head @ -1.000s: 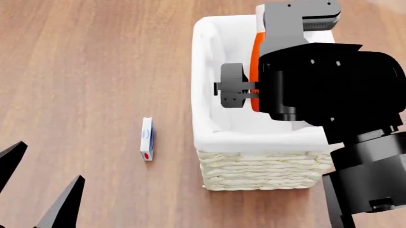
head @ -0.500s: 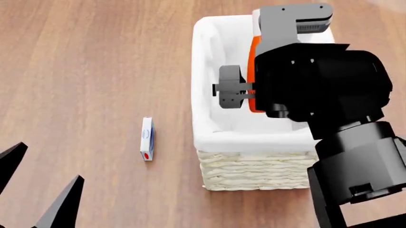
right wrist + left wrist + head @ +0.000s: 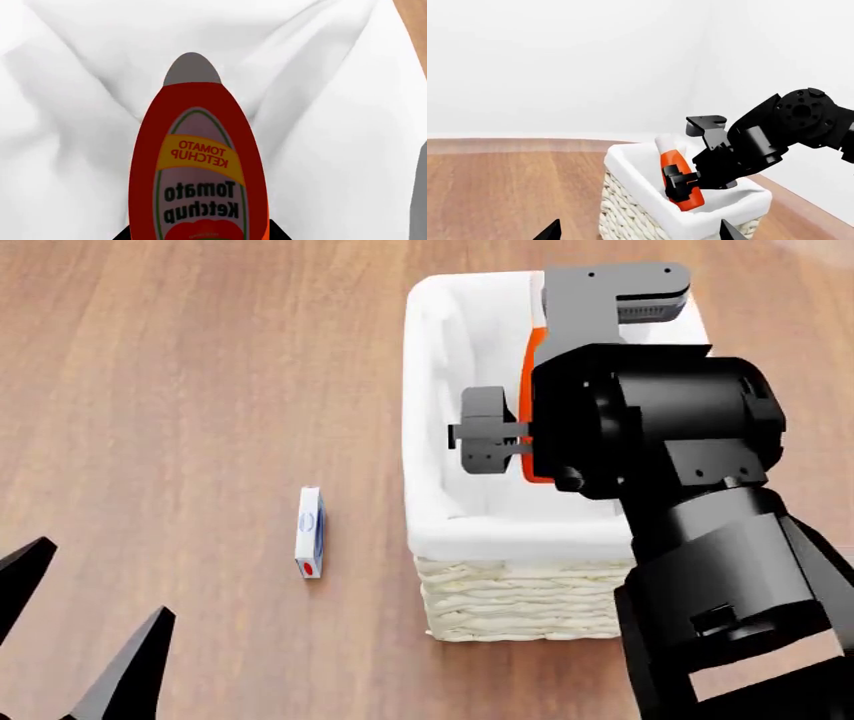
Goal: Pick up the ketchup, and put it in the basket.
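Note:
The ketchup (image 3: 537, 410), an orange-red bottle, shows as a narrow strip beside my right arm, over the inside of the basket (image 3: 430, 390). My right gripper (image 3: 518, 435) is shut on it. In the left wrist view the ketchup (image 3: 676, 172) is tilted, white cap uppermost, with its lower end below the basket's rim (image 3: 627, 165). In the right wrist view the ketchup (image 3: 197, 170) fills the middle, label showing, above the white liner (image 3: 333, 125), between the jaws of the right gripper (image 3: 200, 236). My left gripper (image 3: 83, 625) is open and empty at the near left; it also shows in its own wrist view (image 3: 639, 235).
A small white and blue box (image 3: 310, 532) lies on the wooden surface (image 3: 174, 390) left of the basket. My right arm (image 3: 694, 540) covers the basket's right side. White walls stand behind the basket in the left wrist view.
My right arm has shifted a little left and nearer over the basket, with the ketchup still held. The left gripper and the small box have not moved.

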Motion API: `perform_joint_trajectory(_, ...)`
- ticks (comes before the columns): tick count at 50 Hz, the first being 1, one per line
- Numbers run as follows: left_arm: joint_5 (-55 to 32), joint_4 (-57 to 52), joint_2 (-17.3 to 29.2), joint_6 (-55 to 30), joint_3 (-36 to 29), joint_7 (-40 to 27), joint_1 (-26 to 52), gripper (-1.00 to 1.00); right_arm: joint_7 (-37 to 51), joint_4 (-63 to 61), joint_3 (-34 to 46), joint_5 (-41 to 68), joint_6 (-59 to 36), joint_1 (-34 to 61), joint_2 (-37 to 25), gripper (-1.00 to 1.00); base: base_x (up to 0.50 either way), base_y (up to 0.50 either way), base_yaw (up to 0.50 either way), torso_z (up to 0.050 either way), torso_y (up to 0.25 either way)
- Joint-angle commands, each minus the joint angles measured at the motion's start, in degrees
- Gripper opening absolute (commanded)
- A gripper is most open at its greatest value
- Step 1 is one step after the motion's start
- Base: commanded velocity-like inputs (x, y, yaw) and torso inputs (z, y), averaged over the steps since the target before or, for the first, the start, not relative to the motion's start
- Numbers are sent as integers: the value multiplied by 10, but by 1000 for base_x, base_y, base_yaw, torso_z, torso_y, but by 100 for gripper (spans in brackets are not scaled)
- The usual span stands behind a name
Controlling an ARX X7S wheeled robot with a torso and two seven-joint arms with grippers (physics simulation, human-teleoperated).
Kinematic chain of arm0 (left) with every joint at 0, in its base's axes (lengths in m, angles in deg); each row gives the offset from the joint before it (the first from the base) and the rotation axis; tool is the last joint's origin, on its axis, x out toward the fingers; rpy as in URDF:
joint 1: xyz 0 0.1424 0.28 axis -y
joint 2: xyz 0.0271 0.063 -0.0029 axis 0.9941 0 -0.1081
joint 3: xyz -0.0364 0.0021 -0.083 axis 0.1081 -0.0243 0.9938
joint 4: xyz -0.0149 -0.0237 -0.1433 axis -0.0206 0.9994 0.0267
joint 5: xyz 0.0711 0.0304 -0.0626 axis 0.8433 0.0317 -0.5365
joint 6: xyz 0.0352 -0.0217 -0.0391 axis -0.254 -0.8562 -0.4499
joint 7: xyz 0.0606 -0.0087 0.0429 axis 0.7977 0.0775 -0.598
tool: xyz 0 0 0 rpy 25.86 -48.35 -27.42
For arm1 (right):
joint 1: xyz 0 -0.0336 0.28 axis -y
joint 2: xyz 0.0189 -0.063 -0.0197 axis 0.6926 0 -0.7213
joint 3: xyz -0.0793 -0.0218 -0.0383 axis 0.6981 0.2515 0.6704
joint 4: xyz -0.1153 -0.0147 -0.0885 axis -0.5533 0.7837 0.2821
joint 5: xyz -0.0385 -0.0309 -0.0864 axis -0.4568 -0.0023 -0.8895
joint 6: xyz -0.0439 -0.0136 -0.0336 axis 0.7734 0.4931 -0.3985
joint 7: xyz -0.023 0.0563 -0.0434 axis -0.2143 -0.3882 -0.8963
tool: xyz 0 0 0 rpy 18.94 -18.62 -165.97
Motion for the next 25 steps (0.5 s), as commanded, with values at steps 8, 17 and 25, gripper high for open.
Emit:
perform_joint_trajectory(8, 11, 11, -6, 11, -5, 9, -8, 100, -63, 90, 22, -43, 42, 19, 33, -100, 0, 0, 0, 0, 0)
perform_joint_trajectory(17, 15, 13, -7, 13, -7, 11, -9, 100, -90, 137, 32, -62, 63, 29, 49, -100, 0, 0, 0, 0, 0)
perform_joint_trajectory(25, 0, 1, 0, 0, -5, 0, 2, 100, -99, 144, 19, -82, 66, 25, 53, -100, 0, 0, 0, 0, 1)
